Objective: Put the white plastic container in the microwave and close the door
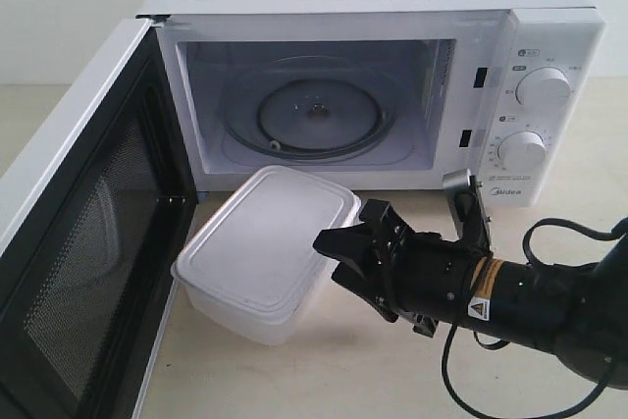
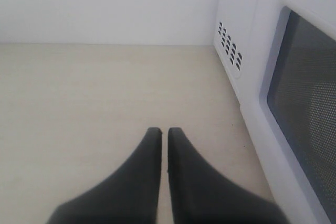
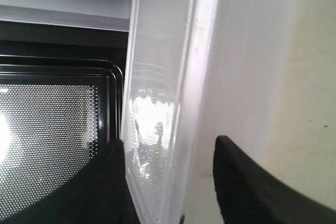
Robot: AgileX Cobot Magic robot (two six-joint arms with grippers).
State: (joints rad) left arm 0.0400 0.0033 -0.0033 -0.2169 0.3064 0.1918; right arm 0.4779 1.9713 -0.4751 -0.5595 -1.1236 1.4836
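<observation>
Right gripper (image 1: 329, 258) at the white plastic container (image 1: 260, 247). The gripper reaches in level over the bench (image 1: 324, 370), jaws part open. In the right wrist view its two black fingers (image 3: 247, 182) stand one on each side of the container's near edge – lid rim on one side, side wall on the other. Whether either finger presses on the plastic cannot be told. The container sits lid-on upon the bench, straight ahead of this gripper.

Beyond the gripper and higher stands the microwave (image 1: 392, 7), cavity exposed, with the glass turntable (image 1: 319, 115) inside and two round dials (image 1: 543, 87) on the panel. The door (image 1: 88, 233) is swung fully open on the far side of the container from the gripper, black inner face and mesh window turned toward it.

Left gripper (image 2: 164, 132) – fingers drawn together with only a slit between them and nothing held – hangs over bare bench, with the door's outer face and the microwave's vented side wall close beside it.
</observation>
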